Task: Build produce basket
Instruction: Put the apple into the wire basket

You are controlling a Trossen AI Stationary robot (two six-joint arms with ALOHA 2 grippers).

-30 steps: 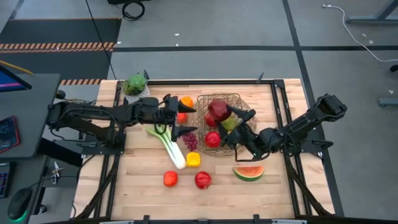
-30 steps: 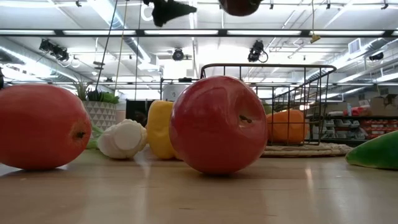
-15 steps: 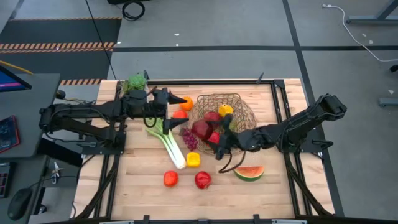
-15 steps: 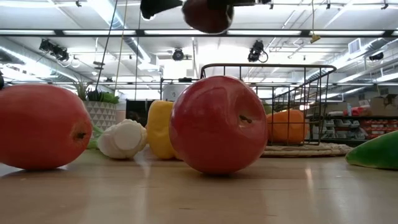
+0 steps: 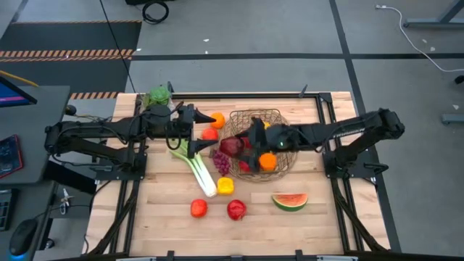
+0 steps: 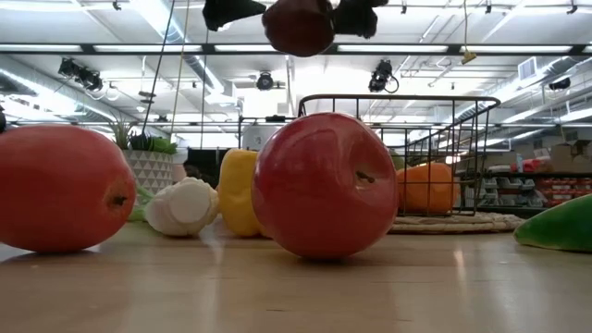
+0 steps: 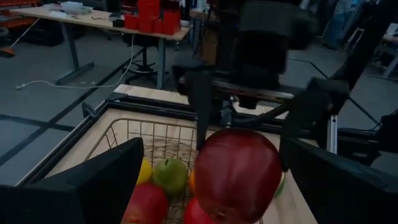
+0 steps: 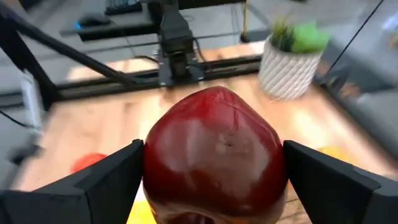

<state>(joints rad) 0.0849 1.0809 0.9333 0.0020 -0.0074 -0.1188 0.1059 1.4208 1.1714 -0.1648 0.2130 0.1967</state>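
Observation:
The wire basket [image 5: 284, 145] sits at the table's far middle with an orange [image 5: 267, 161], a red apple [image 5: 246, 164] and a green apple [image 7: 169, 175] in it. My right gripper [image 5: 236, 144] reaches across the basket from the right, shut on a dark red fruit [image 5: 231, 147] held in the air over the basket's left rim. My left gripper [image 5: 204, 133] hovers open just left of the fruit, above a small red fruit [image 5: 210, 134] lying on the table, touching nothing. The leek [image 5: 197, 168], grapes [image 5: 222, 165] and yellow pepper [image 5: 225, 186] lie on the table. My right gripper pinches the dark red fruit by two opposite sides [image 8: 152, 168] between its two fingers [image 8: 109, 180]. The fingers come nearly level from the table's right side, slanting a little downward. The fruit is lifted clear, high above the table [image 6: 298, 23].
An orange [image 5: 217, 118] and a white pot with a green plant [image 5: 157, 100] stand at the far left. A watermelon slice [image 5: 290, 201], a red apple [image 5: 236, 209] and a red-orange fruit [image 5: 199, 208] lie near the front. A black frame [image 5: 324, 116] edges the table.
My right gripper, still shut on the dark red fruit, has sunk a little over the basket and rolled its wrist, carrying the fruit leftward to the basket's left rim. My left gripper drew back a little toward the left, then kept still.

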